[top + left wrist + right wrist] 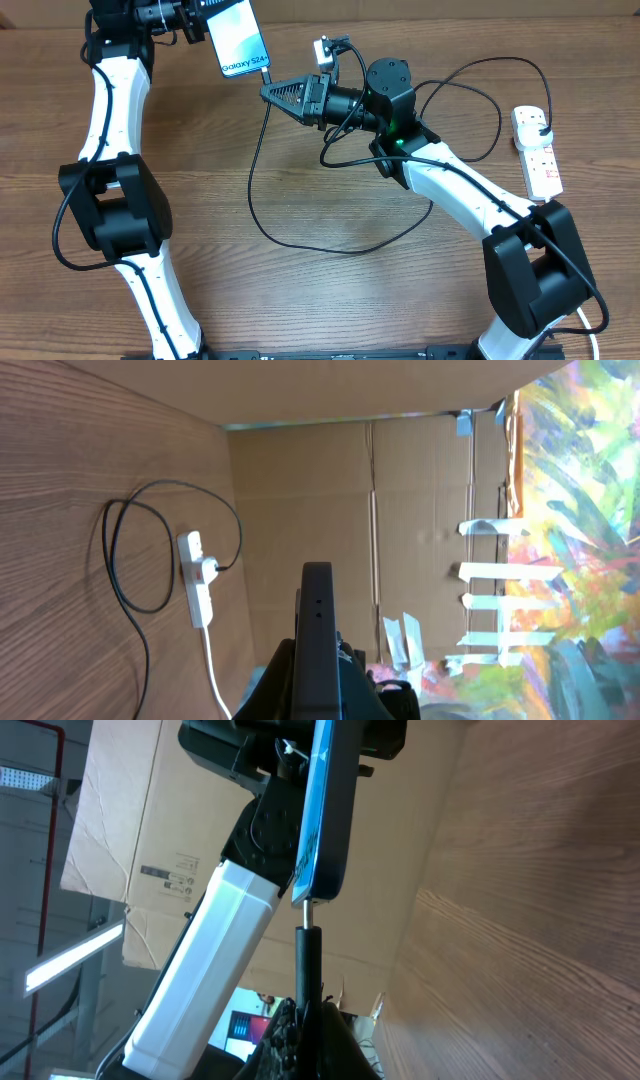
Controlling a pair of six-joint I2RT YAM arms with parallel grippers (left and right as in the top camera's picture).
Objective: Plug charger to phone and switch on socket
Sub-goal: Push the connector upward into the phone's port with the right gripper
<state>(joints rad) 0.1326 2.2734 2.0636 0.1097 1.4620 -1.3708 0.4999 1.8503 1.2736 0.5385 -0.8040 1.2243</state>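
**Left to right.** Left gripper [192, 24], clamped on the phone [238, 40], cyan screen up, top left. Right gripper [272, 92], clamped on the charger [306, 955], slim tip touching the phone's lower end. The black cable loops across the wooden table [300, 310], partly under the right arm, to the white socket [536, 152] at far right.

overhead looking down, both wrists near phone [238, 45]

White arm links [110, 95], black joint housings [115, 205], thin black cables [57, 232]; green indicator light [400, 143]
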